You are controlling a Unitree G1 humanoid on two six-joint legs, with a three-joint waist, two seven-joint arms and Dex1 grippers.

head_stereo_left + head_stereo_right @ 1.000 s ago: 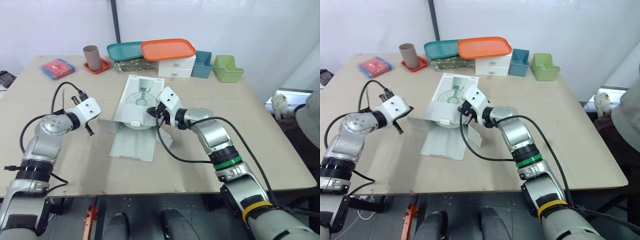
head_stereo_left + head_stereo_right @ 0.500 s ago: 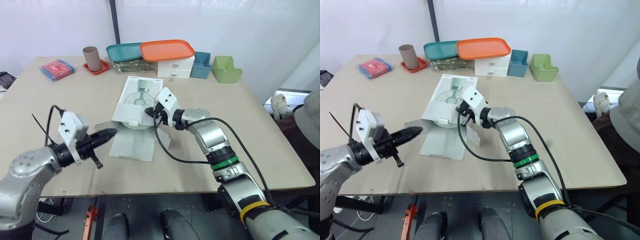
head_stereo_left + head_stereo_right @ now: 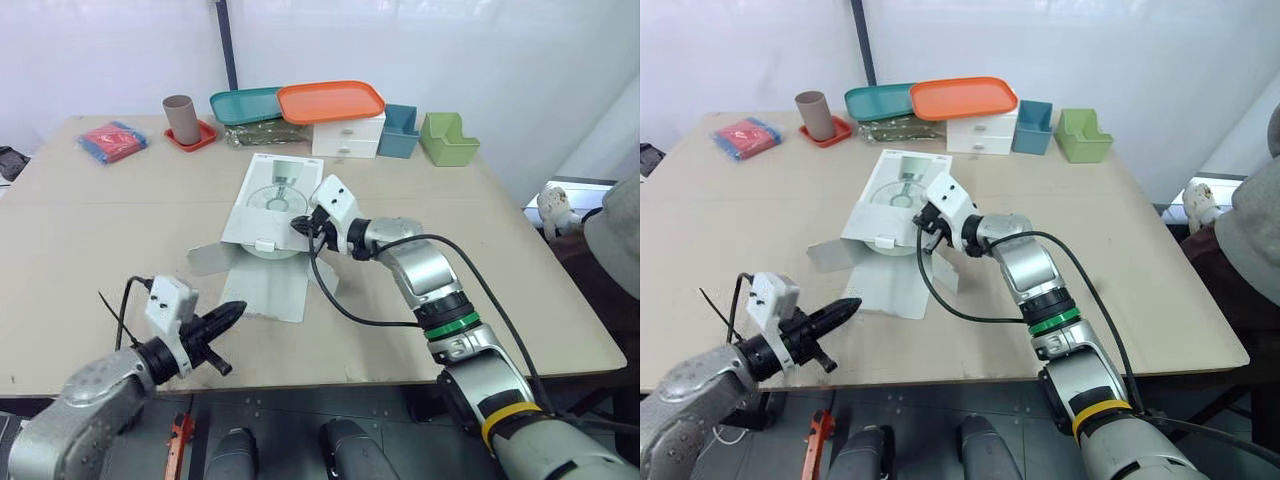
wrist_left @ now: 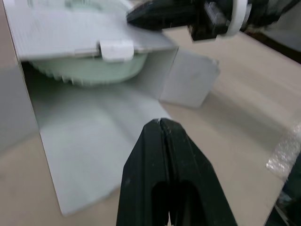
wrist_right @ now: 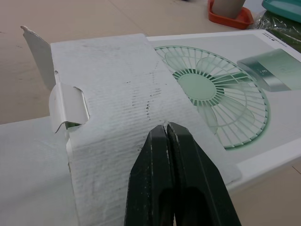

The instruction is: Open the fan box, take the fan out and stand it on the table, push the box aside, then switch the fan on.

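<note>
Black fingers of the right gripper (image 3: 298, 222) are pressed together, their tips at the top face of the white fan box (image 3: 270, 185) near its open end. The box lies flat in the middle of the table (image 3: 100, 220), its front flap (image 3: 265, 290) folded down, with the pale green fan (image 4: 89, 70) inside. The left gripper (image 3: 232, 311), fingers likewise together, hovers near the table's front edge, pointing toward that flap.

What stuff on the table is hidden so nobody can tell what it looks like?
- The fan: in the left wrist view the fan box covers all but a pale green edge, so its switch cannot be made out.
- Insides of the blue bin and the green bin: in the head views their own walls block them.
- The green packet: partly under the orange tray.
</note>
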